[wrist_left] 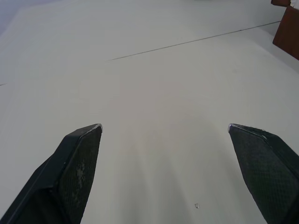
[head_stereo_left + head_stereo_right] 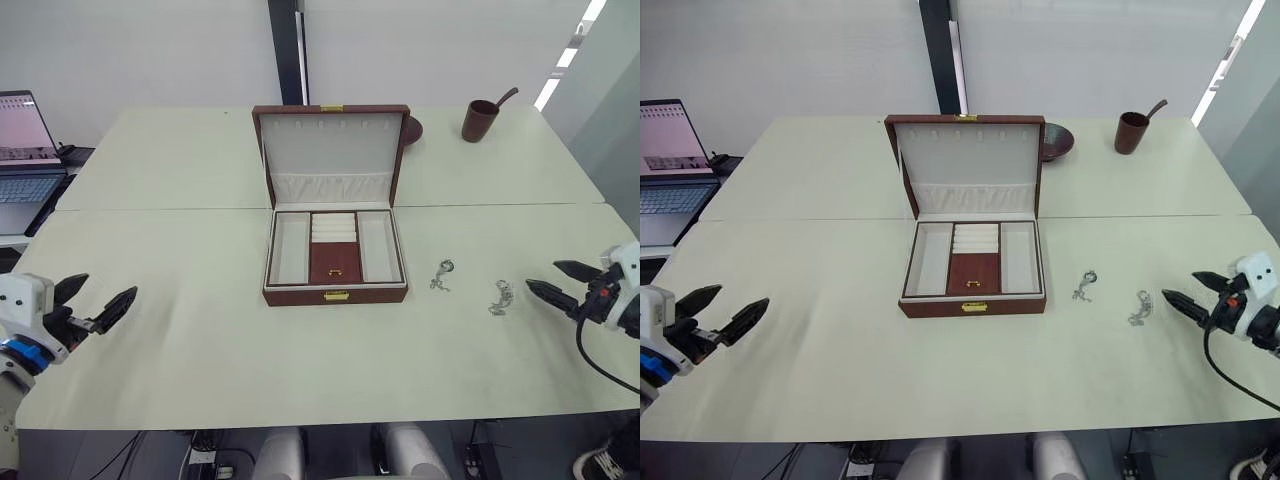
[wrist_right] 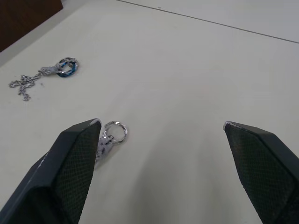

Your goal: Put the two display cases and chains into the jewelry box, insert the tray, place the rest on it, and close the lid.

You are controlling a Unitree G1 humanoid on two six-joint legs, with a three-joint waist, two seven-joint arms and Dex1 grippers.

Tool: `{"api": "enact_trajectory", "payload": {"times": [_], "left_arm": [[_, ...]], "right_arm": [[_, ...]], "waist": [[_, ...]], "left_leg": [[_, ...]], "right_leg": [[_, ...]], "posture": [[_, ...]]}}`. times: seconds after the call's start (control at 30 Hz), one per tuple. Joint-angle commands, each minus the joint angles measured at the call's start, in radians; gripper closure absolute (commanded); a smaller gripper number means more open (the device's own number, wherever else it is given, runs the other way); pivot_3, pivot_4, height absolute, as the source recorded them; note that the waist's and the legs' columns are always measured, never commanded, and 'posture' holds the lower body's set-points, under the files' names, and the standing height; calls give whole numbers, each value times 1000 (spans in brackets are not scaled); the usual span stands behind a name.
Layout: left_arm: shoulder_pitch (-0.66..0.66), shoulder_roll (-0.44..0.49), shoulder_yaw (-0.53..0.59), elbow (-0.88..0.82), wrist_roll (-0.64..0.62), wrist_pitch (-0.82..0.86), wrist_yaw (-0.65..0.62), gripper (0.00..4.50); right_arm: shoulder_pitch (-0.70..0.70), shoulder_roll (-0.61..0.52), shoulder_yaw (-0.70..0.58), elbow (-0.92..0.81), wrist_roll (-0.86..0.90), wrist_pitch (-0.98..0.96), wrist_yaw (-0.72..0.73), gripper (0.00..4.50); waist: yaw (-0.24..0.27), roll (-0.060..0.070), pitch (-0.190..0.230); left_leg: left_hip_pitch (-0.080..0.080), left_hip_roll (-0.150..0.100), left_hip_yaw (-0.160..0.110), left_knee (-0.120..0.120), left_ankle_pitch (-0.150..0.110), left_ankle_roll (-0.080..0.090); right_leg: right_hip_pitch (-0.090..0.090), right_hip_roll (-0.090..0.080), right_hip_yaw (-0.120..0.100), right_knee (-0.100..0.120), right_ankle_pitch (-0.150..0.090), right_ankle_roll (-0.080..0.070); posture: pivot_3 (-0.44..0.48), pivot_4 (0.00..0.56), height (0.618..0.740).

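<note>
The jewelry box [image 2: 335, 296] stands mid-table with its lid [image 2: 331, 150] upright and open. Inside sits the tray [image 2: 335, 262], showing cream compartments and a brown centre panel with a gold knob. Two silver chains lie on the table to the box's right, one [image 2: 442, 275] nearer the box and one [image 2: 500, 297] just in front of my right gripper [image 2: 542, 275], which is open. In the right wrist view that chain's ring [image 3: 114, 132] lies beside one fingertip. My left gripper [image 2: 110, 285] hovers open and empty over bare table at the near left. The display cases are out of view.
A laptop [image 2: 25, 150] sits at the far left edge. A brown cup with a spoon [image 2: 480, 120] stands at the back right, and a dark bowl [image 2: 412, 128] lies behind the lid. A seam [image 2: 150, 209] crosses the table.
</note>
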Motion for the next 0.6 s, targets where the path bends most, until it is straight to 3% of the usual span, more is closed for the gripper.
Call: {"api": "enact_trajectory", "payload": {"times": [0.03, 0.4, 0.6], "left_arm": [[5, -8, 37, -22, 1, -19, 10, 0], [12, -18, 34, -35, 1, -22, 19, 0], [68, -49, 6, -145, -13, -29, -23, 0]], "right_arm": [[-2, 4, -29, 30, 1, -51, -14, 50], [-3, 0, -28, 50, 11, -71, -20, 50], [80, 32, -81, -136, 89, 24, -68, 50]], "waist": [[0, 0, 0], [0, 0, 0], [1, 0, 0]], "left_leg": [[0, 0, 0, 0, 0, 0], [0, 0, 0, 0, 0, 0], [0, 0, 0, 0, 0, 0]], "right_leg": [[0, 0, 0, 0, 0, 0], [0, 0, 0, 0, 0, 0], [0, -1, 0, 0, 0, 0]], "posture": [[0, 150, 740], [0, 150, 740], [0, 150, 740]]}}
